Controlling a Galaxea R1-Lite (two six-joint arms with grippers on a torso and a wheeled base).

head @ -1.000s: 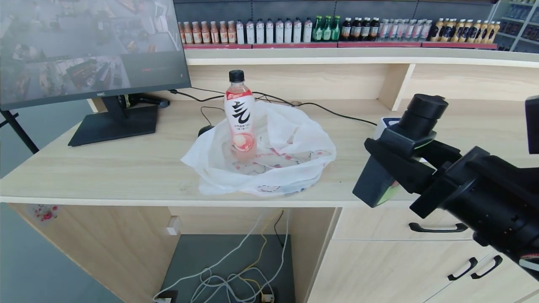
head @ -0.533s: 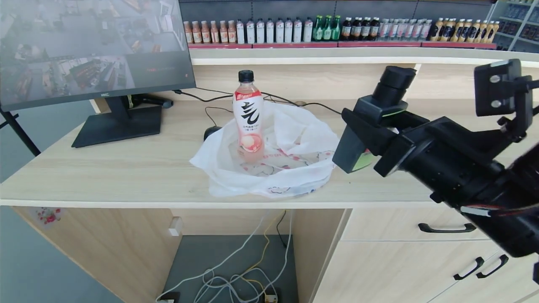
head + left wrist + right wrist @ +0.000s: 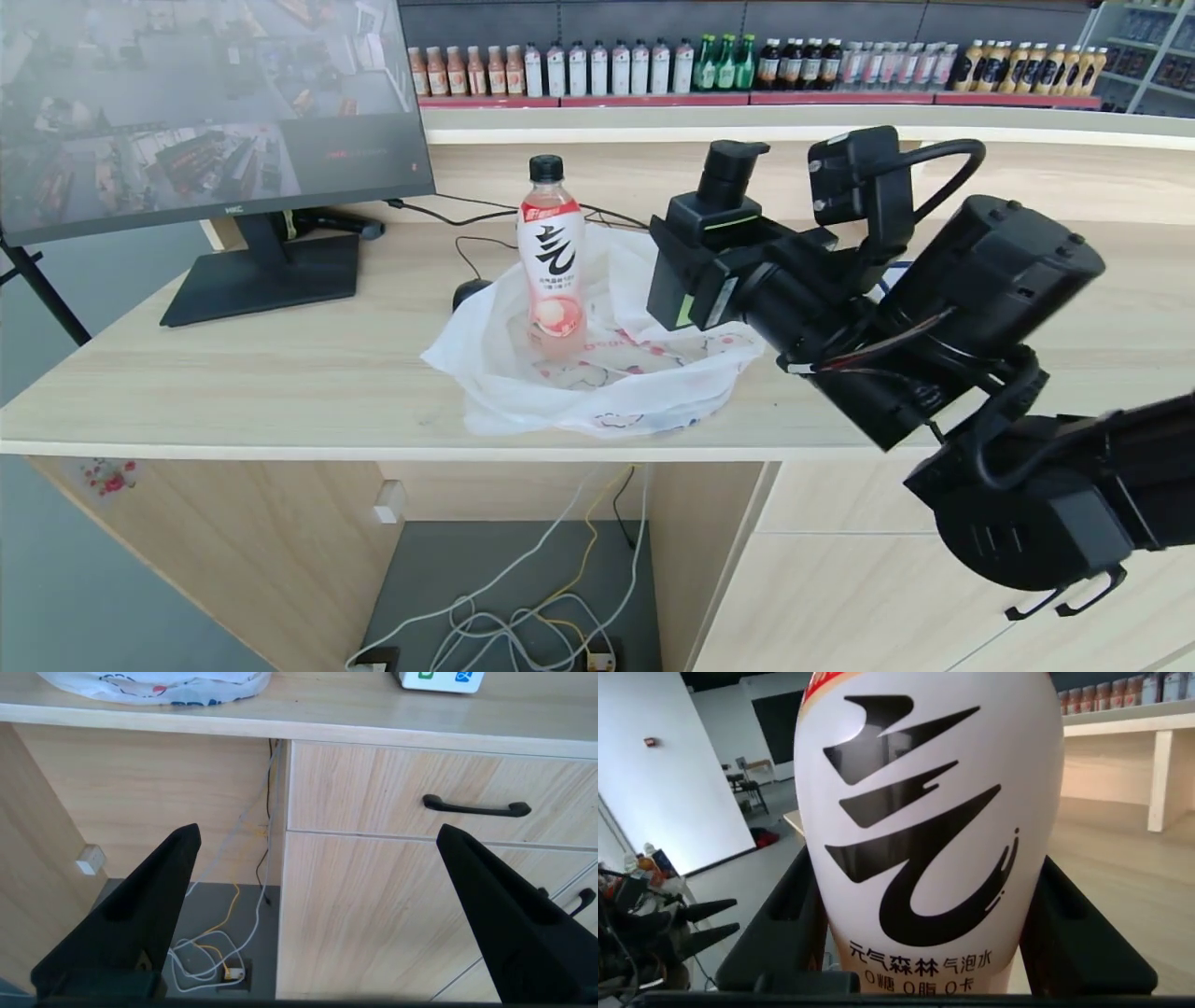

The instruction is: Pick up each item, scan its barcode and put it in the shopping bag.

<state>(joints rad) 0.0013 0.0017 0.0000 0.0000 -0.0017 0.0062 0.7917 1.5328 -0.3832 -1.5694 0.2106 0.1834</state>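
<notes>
My right gripper (image 3: 693,285) is open and empty, reaching toward a bottle with a black cap (image 3: 726,173) from above the right rim of the white shopping bag (image 3: 611,392). In the right wrist view that bottle's white label with a black character (image 3: 929,840) shows between the two fingers of the right gripper (image 3: 929,957). This pink bottle (image 3: 553,257) stands upright inside the bag. My left gripper (image 3: 318,915) hangs open below the counter edge, in front of the drawers, holding nothing. From there the bag's underside (image 3: 154,686) shows on the countertop.
A monitor (image 3: 205,103) stands at the counter's back left, with a mouse (image 3: 467,291) and cables behind the bag. A white scanner base (image 3: 439,679) sits on the counter to the bag's right. Drawer handles (image 3: 476,808) are below. Shelved drinks (image 3: 747,65) line the back wall.
My right arm has moved up and to the left, from the counter's front right edge to above the bag's right rim. The camera shifted slightly.
</notes>
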